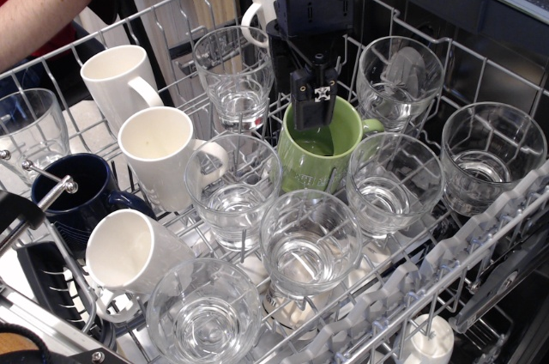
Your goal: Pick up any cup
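Right now the gripper (314, 124) hangs over the green mug (319, 156) in the middle of the rack (480, 235), its tips dipping inside the rim. I cannot tell how wide it stands or whether it grips anything. Glass cups surround it; the nearest cup (235, 76) sits just left. It looks like the approach step, and next calls for lowering further into the mug.

Clear cup (309, 244); green mug (322, 158); white mugs (163, 158); navy mug (73, 197).
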You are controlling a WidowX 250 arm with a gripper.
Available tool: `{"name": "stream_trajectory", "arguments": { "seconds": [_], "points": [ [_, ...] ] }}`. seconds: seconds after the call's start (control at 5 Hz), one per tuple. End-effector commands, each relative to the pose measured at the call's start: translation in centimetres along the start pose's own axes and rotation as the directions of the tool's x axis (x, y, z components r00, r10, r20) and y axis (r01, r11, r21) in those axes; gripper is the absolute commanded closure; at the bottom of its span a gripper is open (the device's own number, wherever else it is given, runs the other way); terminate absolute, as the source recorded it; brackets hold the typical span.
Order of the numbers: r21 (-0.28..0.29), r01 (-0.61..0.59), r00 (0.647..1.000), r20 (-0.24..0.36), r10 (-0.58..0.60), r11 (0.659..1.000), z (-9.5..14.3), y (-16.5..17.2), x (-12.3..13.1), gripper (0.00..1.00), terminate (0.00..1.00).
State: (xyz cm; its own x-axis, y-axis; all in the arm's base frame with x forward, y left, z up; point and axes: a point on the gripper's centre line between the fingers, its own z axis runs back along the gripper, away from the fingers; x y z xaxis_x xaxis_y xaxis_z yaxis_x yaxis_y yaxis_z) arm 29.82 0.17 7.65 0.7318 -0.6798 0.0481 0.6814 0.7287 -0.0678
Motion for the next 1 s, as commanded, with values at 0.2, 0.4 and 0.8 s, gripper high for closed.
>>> {"name": "stream_trajectory", "arguments": {
  "seconds": [0.2, 0.4, 0.8],
  "points": [
    [0.024, 0.024, 1.0, 0.012, -0.024, 0.999, -2.2, 0.8, -0.1, 0.0, 0.0],
    [0.068, 0.017, 1.0, 0.023, -0.018, 0.998, -4.3, 1.5, -0.1, 0.0, 0.0],
    [0.1, 0.024, 1.0, 0.01, -0.025, 0.995, -7.6, 2.1, -0.5, 0.0, 0.0]
  ]
}}
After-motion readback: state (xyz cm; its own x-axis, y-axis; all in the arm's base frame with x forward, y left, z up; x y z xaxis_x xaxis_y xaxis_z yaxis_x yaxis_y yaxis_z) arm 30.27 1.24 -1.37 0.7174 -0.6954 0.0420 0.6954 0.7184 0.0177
